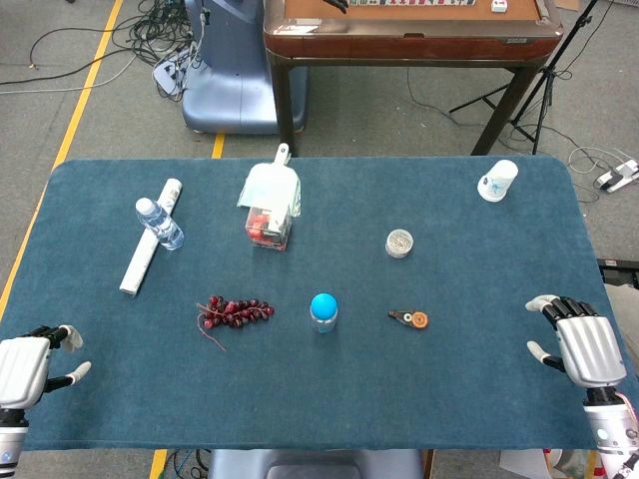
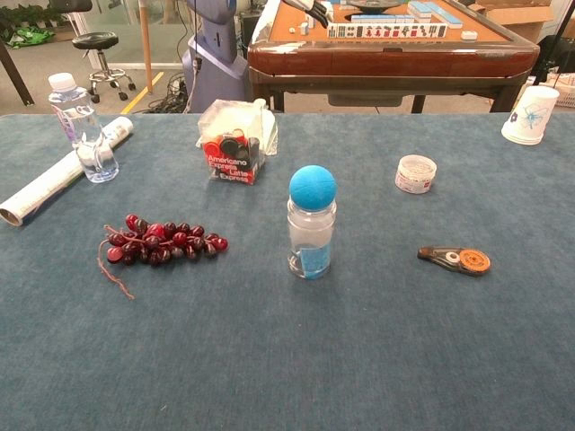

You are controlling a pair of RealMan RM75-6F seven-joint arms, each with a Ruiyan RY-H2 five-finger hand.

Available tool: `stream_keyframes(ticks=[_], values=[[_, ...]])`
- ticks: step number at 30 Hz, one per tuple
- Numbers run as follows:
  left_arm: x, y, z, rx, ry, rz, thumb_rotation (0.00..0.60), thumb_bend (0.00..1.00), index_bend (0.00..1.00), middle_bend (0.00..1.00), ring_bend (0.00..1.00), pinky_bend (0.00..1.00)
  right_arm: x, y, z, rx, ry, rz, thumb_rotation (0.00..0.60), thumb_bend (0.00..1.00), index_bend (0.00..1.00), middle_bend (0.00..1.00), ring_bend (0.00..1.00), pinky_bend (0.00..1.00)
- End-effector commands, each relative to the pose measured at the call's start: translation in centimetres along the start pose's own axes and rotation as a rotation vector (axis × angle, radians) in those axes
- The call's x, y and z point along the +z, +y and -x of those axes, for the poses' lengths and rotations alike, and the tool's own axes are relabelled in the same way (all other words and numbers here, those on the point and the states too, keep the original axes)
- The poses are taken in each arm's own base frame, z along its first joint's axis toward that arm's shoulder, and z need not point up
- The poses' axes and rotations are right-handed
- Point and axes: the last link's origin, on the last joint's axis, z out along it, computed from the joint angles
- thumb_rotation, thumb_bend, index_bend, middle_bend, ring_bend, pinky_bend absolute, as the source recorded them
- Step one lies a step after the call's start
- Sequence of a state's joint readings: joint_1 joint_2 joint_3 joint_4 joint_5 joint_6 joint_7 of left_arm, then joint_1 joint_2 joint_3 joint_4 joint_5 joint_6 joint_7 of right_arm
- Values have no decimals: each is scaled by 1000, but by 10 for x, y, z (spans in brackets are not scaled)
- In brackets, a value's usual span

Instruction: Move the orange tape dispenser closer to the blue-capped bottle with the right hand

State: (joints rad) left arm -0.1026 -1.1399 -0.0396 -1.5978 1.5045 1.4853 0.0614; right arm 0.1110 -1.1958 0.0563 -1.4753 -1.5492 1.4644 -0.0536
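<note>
The orange tape dispenser (image 1: 410, 318) lies right of the blue-capped bottle (image 1: 322, 310). The right hand (image 1: 579, 345) hovers empty, fingers apparently spread, at the worktop's (image 1: 479, 399) right edge.

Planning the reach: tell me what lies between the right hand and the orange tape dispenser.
Nothing: in the head view only bare blue cloth separates the right hand from the orange tape dispenser.

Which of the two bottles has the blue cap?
The short bottle mid-table, beside the grapes; the water bottle at far left has a white cap.
</note>
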Motion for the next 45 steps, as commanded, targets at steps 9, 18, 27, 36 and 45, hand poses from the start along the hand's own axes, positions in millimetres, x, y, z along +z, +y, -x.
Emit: stream_keyframes(ticks=[9, 18, 27, 36, 45], values=[[0, -6, -3, -4, 4, -19, 600, 133, 564, 582, 523, 646, 31, -23, 39, -46, -87, -80, 600, 0, 159, 98, 76, 153], [1, -10, -1, 6, -15, -39, 600, 133, 564, 582, 523, 646, 61, -44, 63, -65, -119, -137, 600, 0, 136, 50, 28, 137], [2, -12, 0, 5, -22, -48, 600, 133, 564, 582, 523, 646, 77, -69, 82, -67, -145, -196, 600, 0, 135, 37, 13, 125], [1, -12, -1, 2, -28, -52, 600, 133, 564, 582, 523, 646, 87, -86, 95, -68, -162, -217, 600, 0, 135, 36, 12, 123], [0, -11, 2, 5, -44, -45, 600, 133, 564, 582, 523, 646, 97, -97, 103, -85, -186, -239, 600, 0, 135, 28, 5, 123]])
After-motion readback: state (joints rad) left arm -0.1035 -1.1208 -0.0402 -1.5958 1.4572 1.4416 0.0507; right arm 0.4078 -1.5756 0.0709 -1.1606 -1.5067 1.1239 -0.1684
